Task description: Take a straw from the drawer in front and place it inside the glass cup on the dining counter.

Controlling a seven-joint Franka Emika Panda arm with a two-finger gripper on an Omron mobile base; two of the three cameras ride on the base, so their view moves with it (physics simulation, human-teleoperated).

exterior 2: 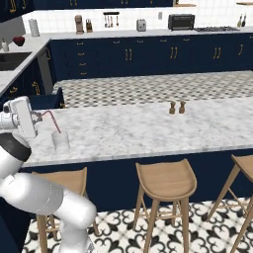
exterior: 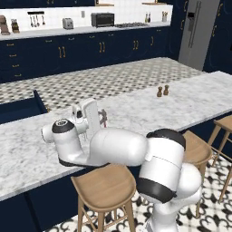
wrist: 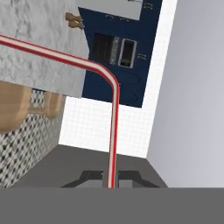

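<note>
Marble top of dining counter (exterior 2: 148, 126), white-grey, running wide across both base views over a navy base. Wooden stools (exterior 2: 165, 180) lined up along its near side, round seats tucked close to the edge. Navy drawer (exterior: 20, 108) standing open beyond the far side of the counter, at left. Glass cup (exterior 2: 61, 141) upright on the marble near the counter's left end, clear and plain. Two small brown shakers (exterior 2: 177, 107) side by side further along the top, well apart from the cup. Gripper (exterior 2: 39, 117) raised above the counter, just up and left of the cup, fingers (wrist: 89, 178) pinched tight on the straw (exterior 2: 52, 121). Straw red-pink with a bend, short end in the grip, long end slanting down to just above the cup's rim; whether tip is inside, cannot tell.
</note>
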